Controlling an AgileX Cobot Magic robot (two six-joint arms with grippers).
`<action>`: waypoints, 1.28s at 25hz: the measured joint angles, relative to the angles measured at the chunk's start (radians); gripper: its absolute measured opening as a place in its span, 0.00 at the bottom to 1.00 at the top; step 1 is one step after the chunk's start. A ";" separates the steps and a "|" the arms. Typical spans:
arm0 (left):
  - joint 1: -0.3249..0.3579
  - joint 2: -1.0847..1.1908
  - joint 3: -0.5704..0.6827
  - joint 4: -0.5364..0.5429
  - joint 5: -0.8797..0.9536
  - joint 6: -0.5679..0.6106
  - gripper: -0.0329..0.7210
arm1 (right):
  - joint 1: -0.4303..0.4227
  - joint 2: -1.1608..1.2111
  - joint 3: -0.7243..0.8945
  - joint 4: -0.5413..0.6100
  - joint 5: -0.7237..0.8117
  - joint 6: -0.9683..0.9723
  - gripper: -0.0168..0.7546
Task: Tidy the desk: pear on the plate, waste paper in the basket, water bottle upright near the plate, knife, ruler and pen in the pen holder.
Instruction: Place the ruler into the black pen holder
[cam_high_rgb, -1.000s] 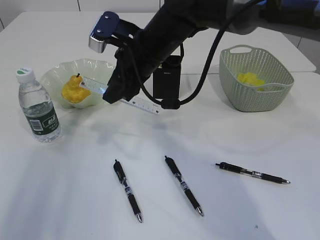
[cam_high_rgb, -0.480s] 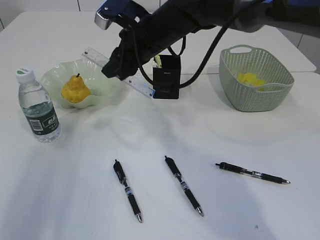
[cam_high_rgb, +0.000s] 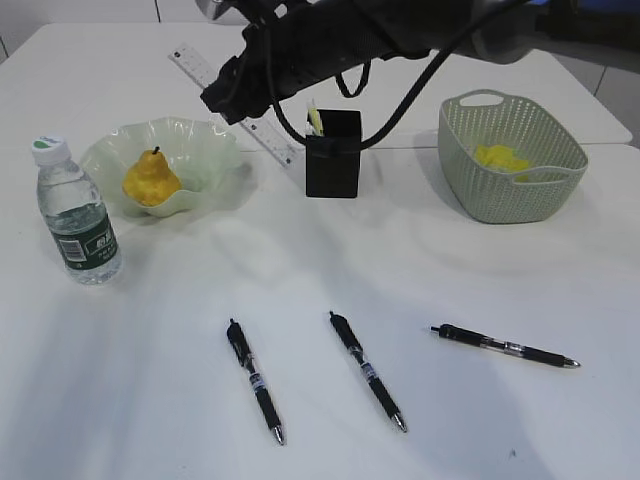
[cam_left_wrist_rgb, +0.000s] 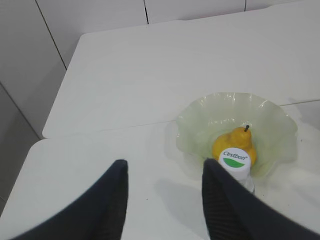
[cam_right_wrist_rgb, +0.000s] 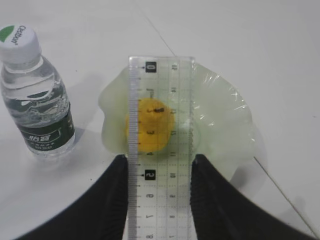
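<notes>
Gripping the clear ruler between its fingers, the right gripper hangs above the plate with the pear; the left gripper is open, holding nothing.

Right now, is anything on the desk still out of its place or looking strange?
Yes. Three pens lie loose on the desk instead of standing in the pen holder. The ruler is in the air, tilted, clamped in the right gripper. Nothing looks spilled or damaged.
</notes>
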 joint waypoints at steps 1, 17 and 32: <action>0.000 0.004 0.000 0.000 -0.003 0.000 0.50 | -0.005 0.000 0.000 0.014 0.000 0.000 0.38; 0.000 0.041 0.000 0.000 -0.048 0.000 0.50 | -0.113 0.000 0.000 0.299 0.049 -0.167 0.38; 0.000 0.042 0.000 0.039 -0.062 0.000 0.50 | -0.188 0.000 0.000 0.616 0.117 -0.519 0.38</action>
